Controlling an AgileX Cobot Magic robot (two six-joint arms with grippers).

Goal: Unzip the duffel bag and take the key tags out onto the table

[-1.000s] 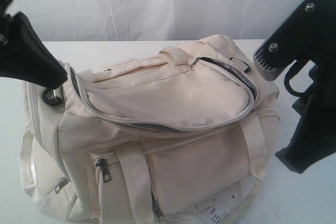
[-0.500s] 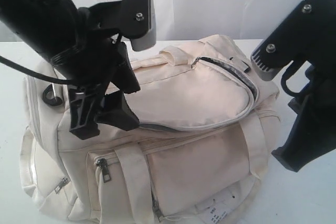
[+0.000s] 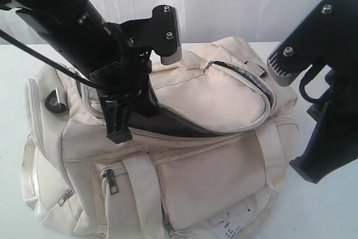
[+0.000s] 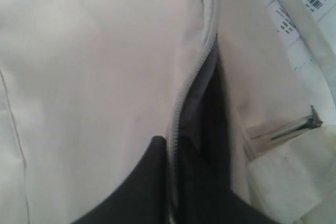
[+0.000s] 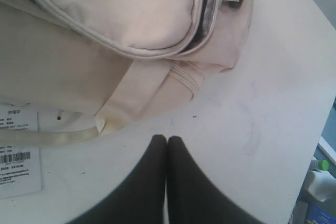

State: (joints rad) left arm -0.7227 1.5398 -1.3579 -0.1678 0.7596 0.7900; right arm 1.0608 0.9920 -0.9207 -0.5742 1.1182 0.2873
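The cream-white duffel bag lies on the white table, its top zipper undone along the front so that dark lining shows. My left gripper is at that gap. In the left wrist view one finger rests on top of the flap, the other is dark inside the opening, and the grey zipper edge runs between them. My right gripper hangs shut and empty over the table beside the bag's end. The key tags are hidden.
A white printed paper label hangs at the bag's front bottom. A black ring sits at the bag's left end, and a zipper pull hangs on the front pocket. A white curtain closes off the back.
My left arm swung in from the left and came down on the bag. Its fingers now sit at the flap's edge and the dark gap is wider. The right arm barely moved.
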